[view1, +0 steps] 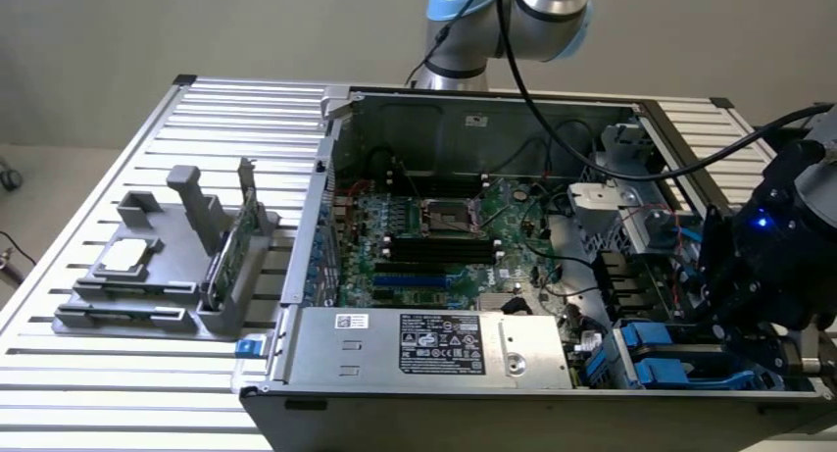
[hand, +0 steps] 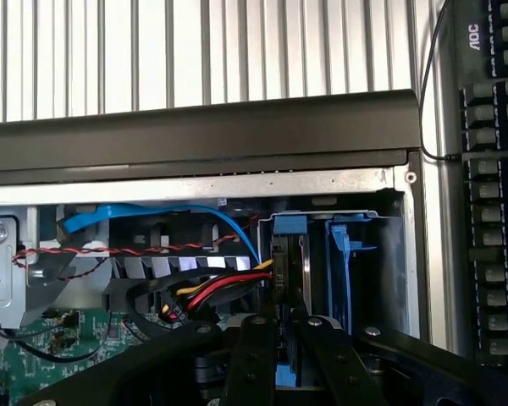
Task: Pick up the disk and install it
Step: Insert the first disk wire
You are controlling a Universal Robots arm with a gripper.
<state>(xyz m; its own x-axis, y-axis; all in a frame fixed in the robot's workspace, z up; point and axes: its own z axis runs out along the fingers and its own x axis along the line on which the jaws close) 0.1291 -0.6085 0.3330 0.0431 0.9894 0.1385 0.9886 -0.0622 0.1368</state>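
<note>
Keyboard [hand: 491, 169] edge on the slatted worktop [hand: 195, 51] appears through the wrist camera, beyond the case wall; the exterior view instead takes in the whole open computer case [view1: 523, 236] and a grey parts stand [view1: 157, 266] at left. Red, yellow and blue cables [hand: 220, 288] crowd beside the drive bay. The claw [hand: 288, 355], nearly pressed together, pinches the disk [hand: 289, 254], which stands edge-on in the blue-framed bay at the case's lower right corner in the exterior view
</note>
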